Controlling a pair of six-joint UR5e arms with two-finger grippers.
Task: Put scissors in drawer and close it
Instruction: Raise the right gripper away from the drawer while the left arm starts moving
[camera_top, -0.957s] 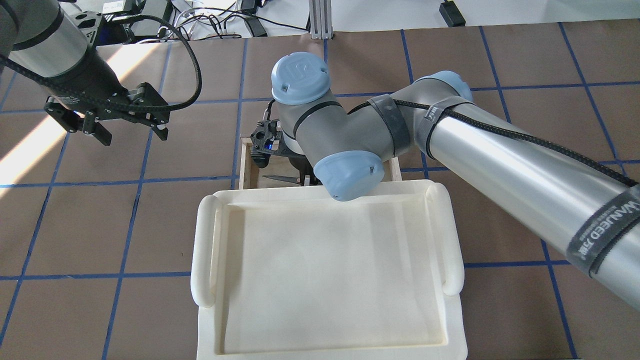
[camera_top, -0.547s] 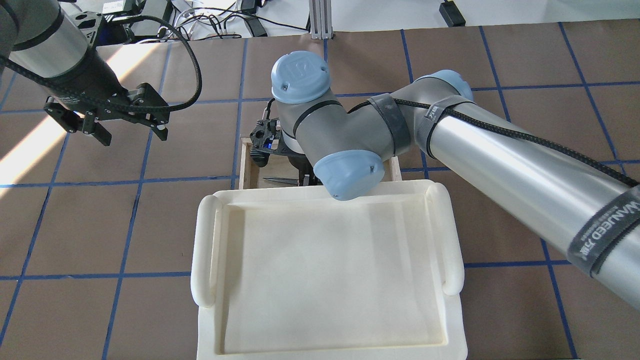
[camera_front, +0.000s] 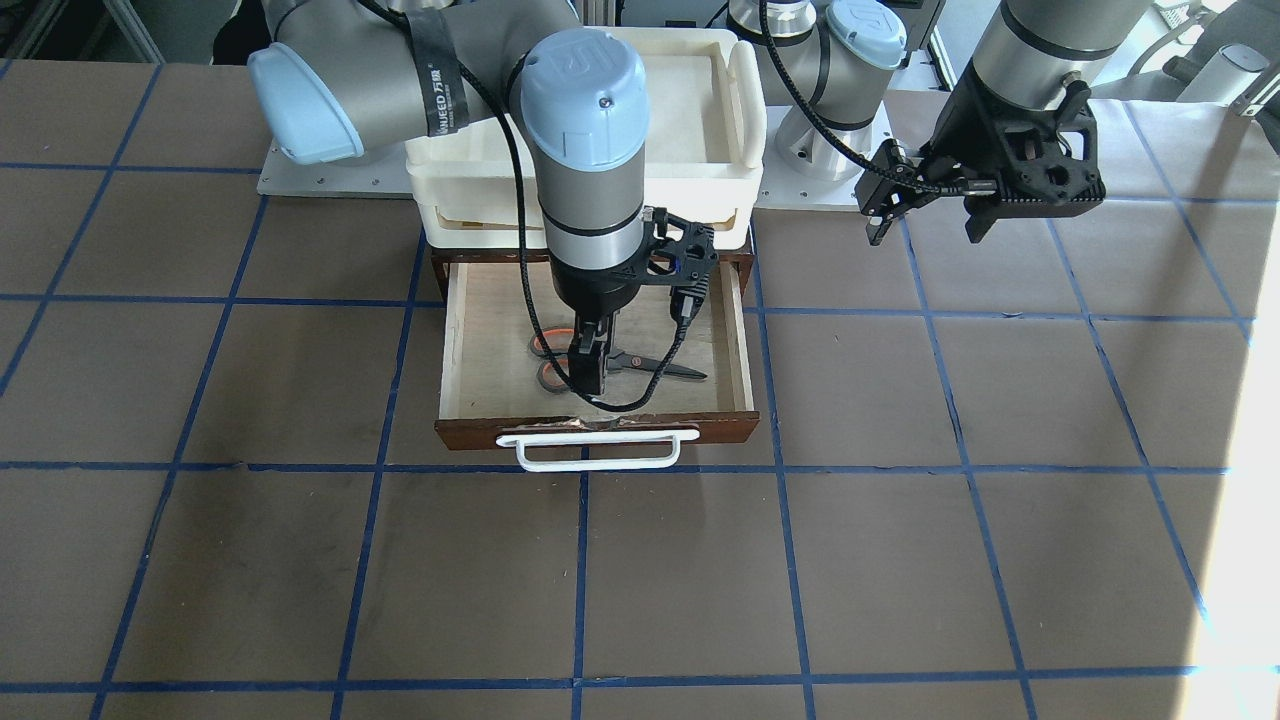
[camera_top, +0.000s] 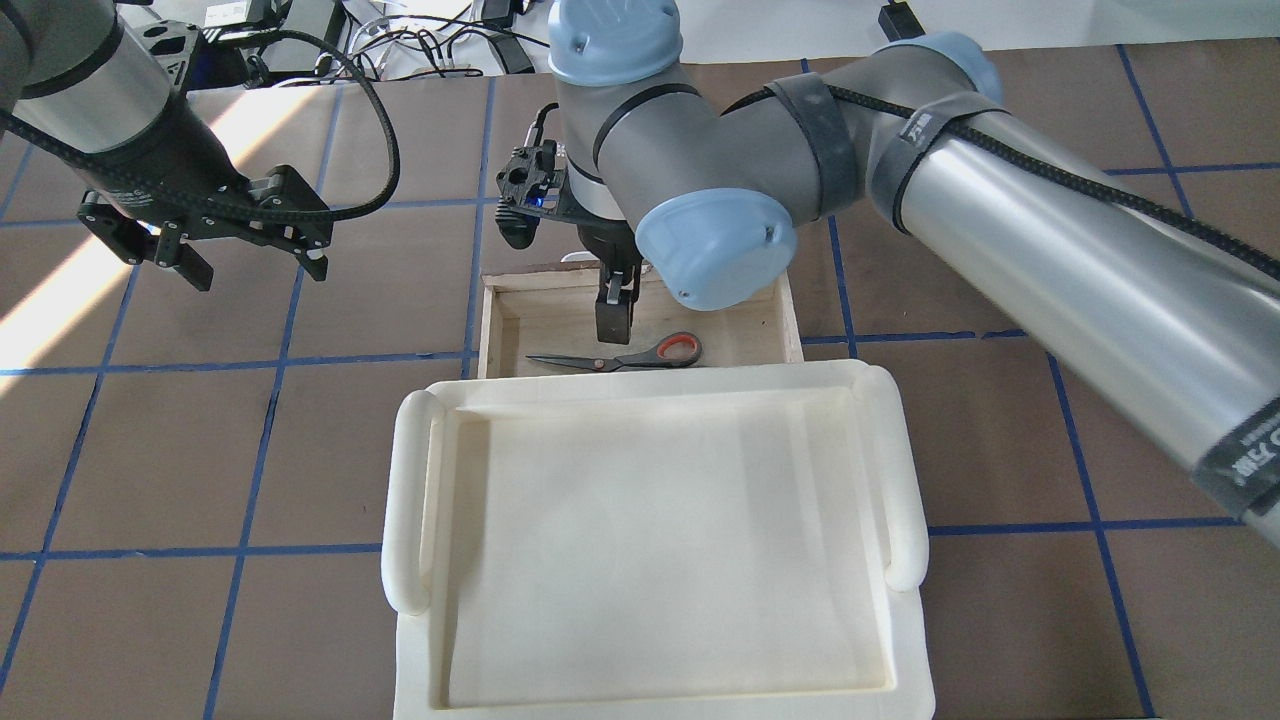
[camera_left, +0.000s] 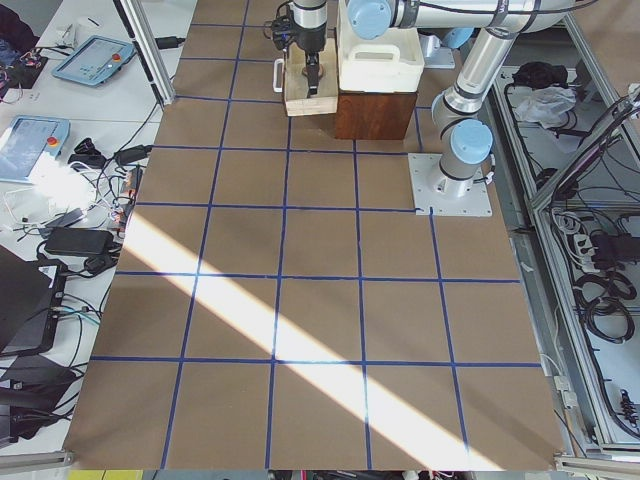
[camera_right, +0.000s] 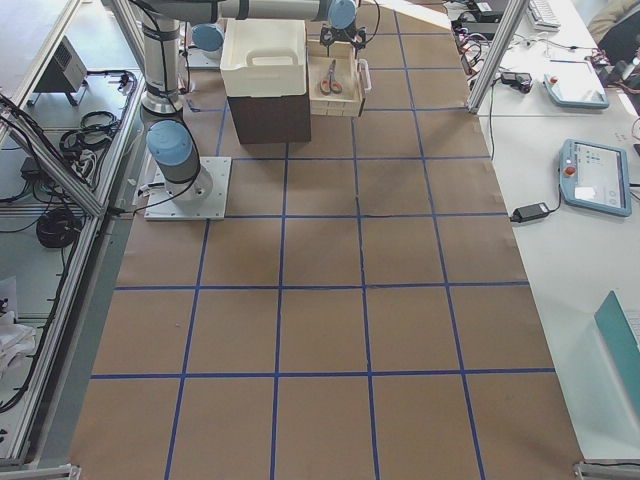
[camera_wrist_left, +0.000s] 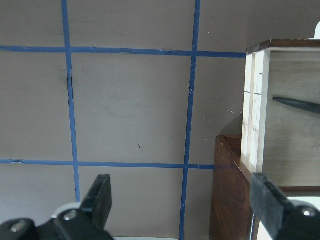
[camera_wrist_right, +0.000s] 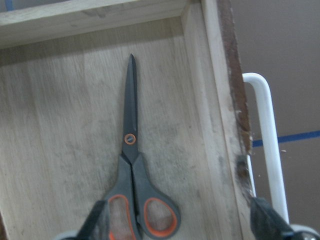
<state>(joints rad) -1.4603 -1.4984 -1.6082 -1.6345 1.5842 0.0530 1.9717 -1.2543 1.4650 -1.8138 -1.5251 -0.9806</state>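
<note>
The scissors (camera_front: 620, 362) lie flat on the floor of the open wooden drawer (camera_front: 490, 345), loose; they also show in the overhead view (camera_top: 625, 356) and the right wrist view (camera_wrist_right: 131, 160), blades pointing away from the camera. My right gripper (camera_front: 588, 380) hangs just above the handles, open and empty, its fingers (camera_wrist_right: 98, 220) wide apart in the wrist view. The drawer's white bar handle (camera_front: 598, 455) is on its dark front panel. My left gripper (camera_top: 250, 268) is open and empty, above the table beside the drawer's cabinet.
A cream-white plastic tray (camera_top: 410, 500) sits on top of the dark wooden cabinet (camera_wrist_left: 230, 200) that holds the drawer. The right arm's wrist (camera_top: 715, 240) hangs over the drawer's back part. Brown table with blue grid lines all around.
The right gripper has let go of the scissors and risen, moving toward the drawer's front. The scissors now lie uncovered in the drawer. The left arm has barely moved.
</note>
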